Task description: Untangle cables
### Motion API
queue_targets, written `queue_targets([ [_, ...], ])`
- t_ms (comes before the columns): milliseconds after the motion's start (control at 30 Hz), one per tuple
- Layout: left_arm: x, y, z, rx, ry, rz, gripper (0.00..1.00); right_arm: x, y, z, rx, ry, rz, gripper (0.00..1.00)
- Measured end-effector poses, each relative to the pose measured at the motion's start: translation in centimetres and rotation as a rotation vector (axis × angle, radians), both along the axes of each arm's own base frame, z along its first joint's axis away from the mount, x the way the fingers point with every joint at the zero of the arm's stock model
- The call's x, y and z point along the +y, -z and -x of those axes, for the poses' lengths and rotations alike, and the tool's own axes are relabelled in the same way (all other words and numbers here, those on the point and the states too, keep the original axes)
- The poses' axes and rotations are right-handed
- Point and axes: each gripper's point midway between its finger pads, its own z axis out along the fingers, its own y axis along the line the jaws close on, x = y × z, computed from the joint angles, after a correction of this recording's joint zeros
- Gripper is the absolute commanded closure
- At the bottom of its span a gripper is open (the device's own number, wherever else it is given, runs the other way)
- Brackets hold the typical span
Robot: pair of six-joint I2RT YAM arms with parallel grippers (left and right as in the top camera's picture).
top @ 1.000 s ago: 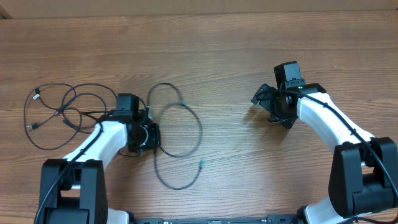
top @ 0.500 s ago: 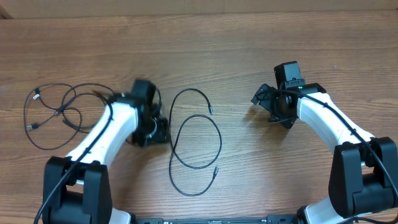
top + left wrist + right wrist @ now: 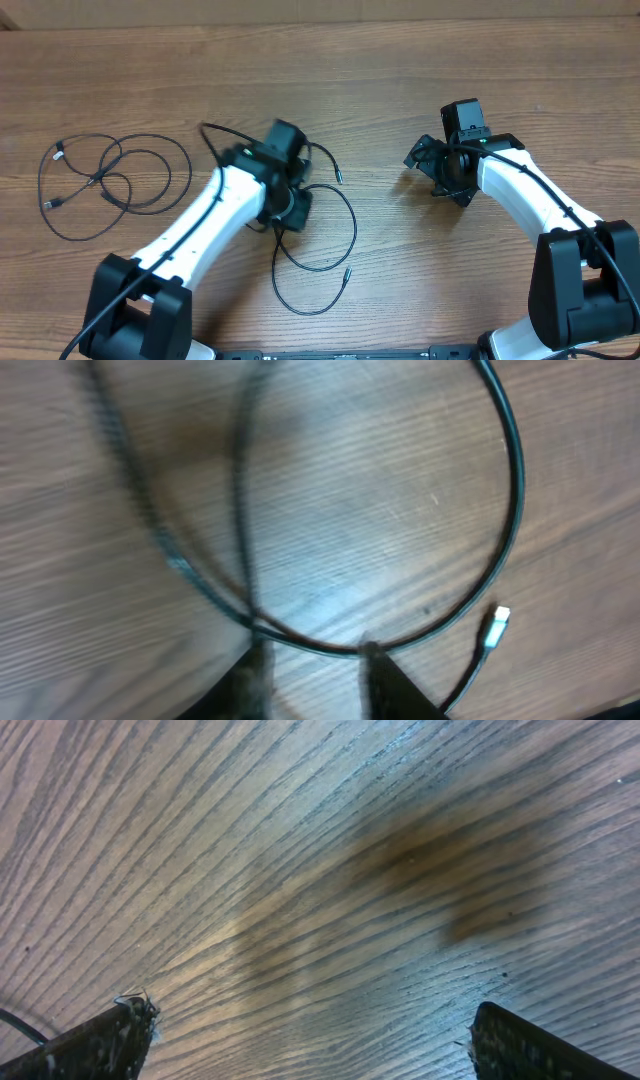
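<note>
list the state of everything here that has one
tangled bundle of thin black cables: looped together, untouched
single thin black cable: loose, lying in open loops apart from the bundle
left hand: open, low over the single cable
right hand: open, empty

You're at a lab-style robot bench: wood-grain tabletop (image 3: pixel 380 60), white-and-black left arm (image 3: pixel 200 225) and right arm (image 3: pixel 530 200) mounted at its near edge, thin black cables (image 3: pixel 98 181) lying loose on it.

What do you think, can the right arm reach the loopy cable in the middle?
Probably yes: the right end effector is open, and only bare table lies between it and that cable.
</note>
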Motion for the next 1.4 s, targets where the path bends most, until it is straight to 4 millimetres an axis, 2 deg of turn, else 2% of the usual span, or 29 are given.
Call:
queue_targets([
  [133, -1.5, 2.0, 3.3, 0.045, 0.105, -0.022, 0.60, 0.0, 0.0, 0.0, 0.001, 0.000, 0.000, 0.00],
  [200, -2.1, 2.6, 4.8, 0.069, 0.152, -0.027, 0.60, 0.0, 0.0, 0.0, 0.000, -0.001, 0.001, 0.00],
  [300, -3.3, 2.9, 6.0, 0.080, 0.205, -0.006, 0.61, 0.0, 0.0, 0.0, 0.000, -0.001, 0.001, 0.00],
  [467, -5.7, 3.3, 7.9, 0.075, 0.299, 0.026, 0.57, 0.0, 0.0, 0.0, 0.000, 0.000, 0.001, 0.00],
  [633, -7.6, 3.3, 9.2, 0.070, 0.297, 0.039, 0.58, 0.0, 0.0, 0.0, 0.001, 0.000, 0.000, 0.00],
  [933, -8.6, 3.9, 11.1, 0.055, 0.250, -0.038, 0.64, 0.0, 0.0, 0.0, 0.001, 0.000, 0.000, 0.00],
  [1067, -7.8, 4.7, 11.9, 0.094, 0.252, -0.092, 0.61, 0.0, 0.0, 0.0, 0.000, 0.000, 0.000, 0.00],
  [1233, -7.3, 6.8, 12.6, 0.144, 0.287, -0.153, 0.61, 0.0, 0.0, 0.0, 0.000, 0.000, 0.000, 0.00],
  [1300, -7.1, 7.1, 13.1, 0.163, 0.316, -0.180, 0.62, 0.0, 0.0, 0.0, 0.000, 0.000, 0.000, 0.00],
  [1400, -7.8, 7.0, 12.8, 0.140, 0.368, -0.190, 0.63, 0.0, 0.0, 0.0, 0.000, 0.000, 0.000, 0.00],
])
